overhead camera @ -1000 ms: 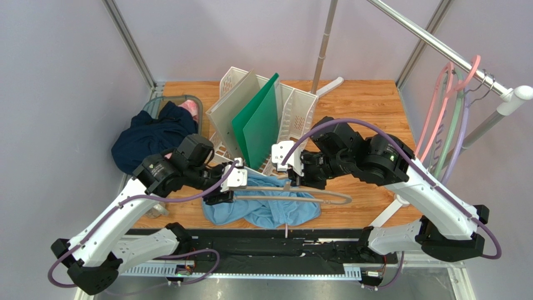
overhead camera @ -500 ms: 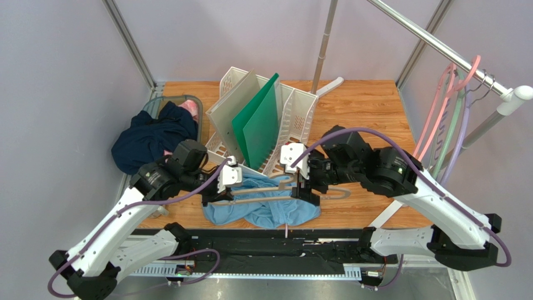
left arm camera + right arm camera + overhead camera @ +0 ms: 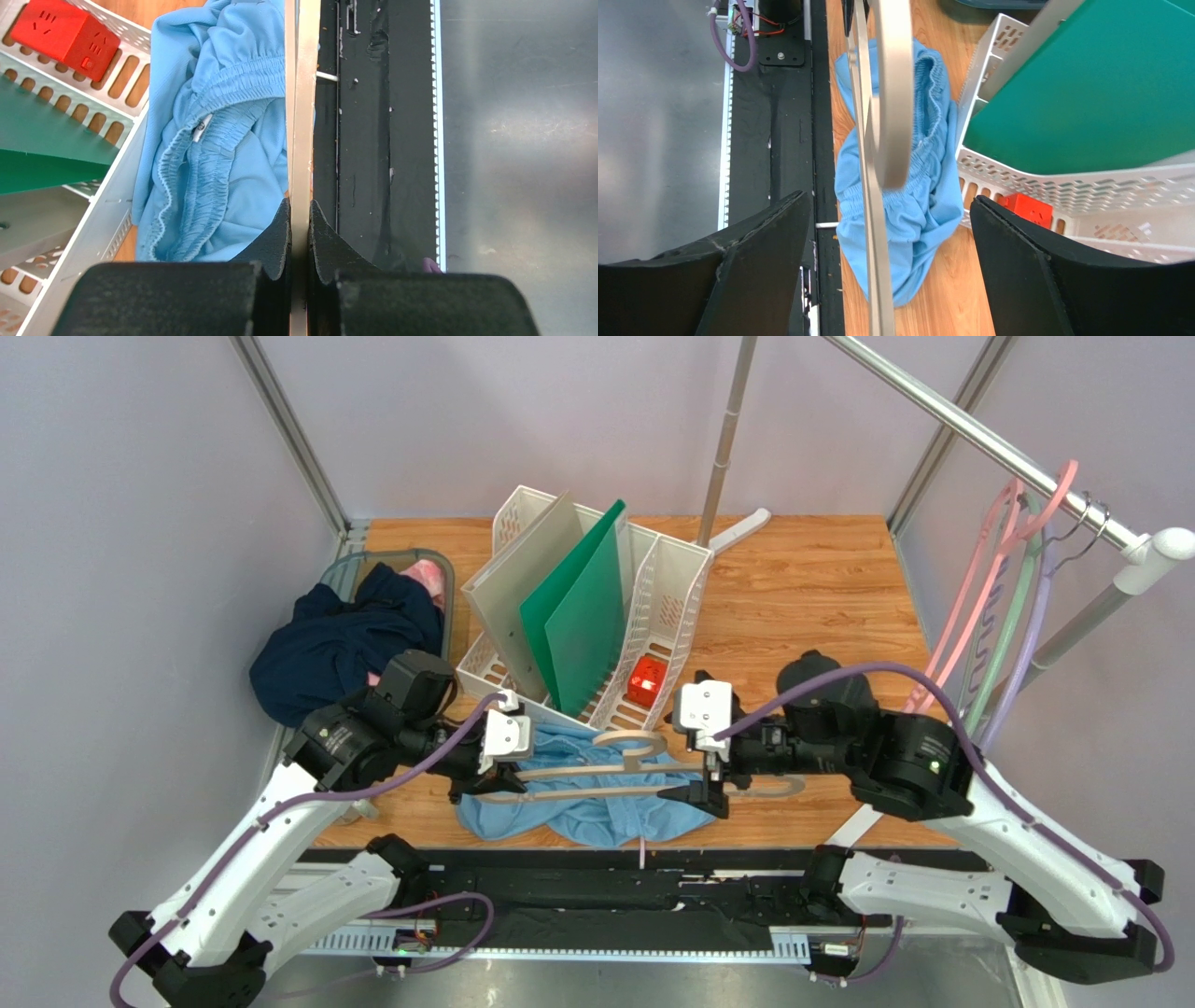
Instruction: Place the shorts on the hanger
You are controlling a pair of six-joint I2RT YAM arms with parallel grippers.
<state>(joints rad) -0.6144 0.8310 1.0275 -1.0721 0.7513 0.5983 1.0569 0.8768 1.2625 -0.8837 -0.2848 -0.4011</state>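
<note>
A robot test cell in a lab is shown. A wooden tabletop (image 3: 814, 574) is enclosed by plain grey walls (image 3: 140, 504) and metal posts (image 3: 291, 434). Robot arms (image 3: 267, 826) are bolted to a black rail (image 3: 631, 903) at the near edge, with purple cables (image 3: 859, 669) exposed. Props are staged: a file rack (image 3: 671, 595) and, on the right, a clothes rail (image 3: 968, 430).

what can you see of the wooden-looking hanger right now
The hanger is pale beige, wood-like, with broad curved shoulders, a thin lower bar and a thick rounded hook. It is held roughly level over the light blue shorts. The left gripper is clamped on one end; the right gripper straddles it, open, not touching.
</note>
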